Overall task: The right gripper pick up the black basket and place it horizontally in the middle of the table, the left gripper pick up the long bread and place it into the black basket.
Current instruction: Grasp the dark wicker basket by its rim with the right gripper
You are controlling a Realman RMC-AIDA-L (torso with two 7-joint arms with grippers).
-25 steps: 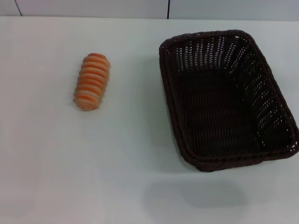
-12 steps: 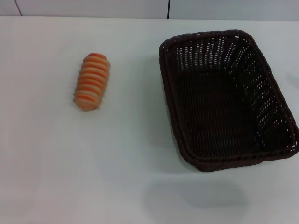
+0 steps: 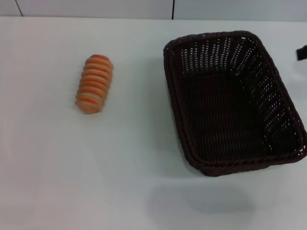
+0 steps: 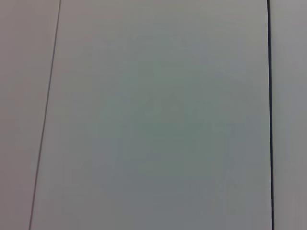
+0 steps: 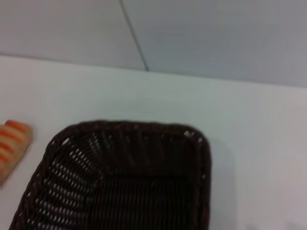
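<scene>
The black basket [image 3: 225, 115] lies empty on the right half of the white table [image 3: 120, 158], its long side running away from me and slightly skewed. Well apart from it, on the left, rests the long bread [image 3: 94, 84], striped orange and cream, leaning the opposite way. A small black piece of my right gripper [image 3: 302, 51] shows at the right edge of the head view, beside the basket's far right corner and not touching it. The right wrist view looks down on the basket's far end [image 5: 129, 125], with the bread's tip [image 5: 12, 141] at the edge. My left gripper is out of view.
A pale wall with dark vertical seams [image 3: 172, 9] rises behind the table's far edge. The left wrist view holds only a plain grey panel [image 4: 153, 115] with thin seam lines. A soft shadow [image 3: 201, 199] falls on the table in front of the basket.
A black piece of my right gripper has come into the head view at the right edge. Basket and bread have not moved.
</scene>
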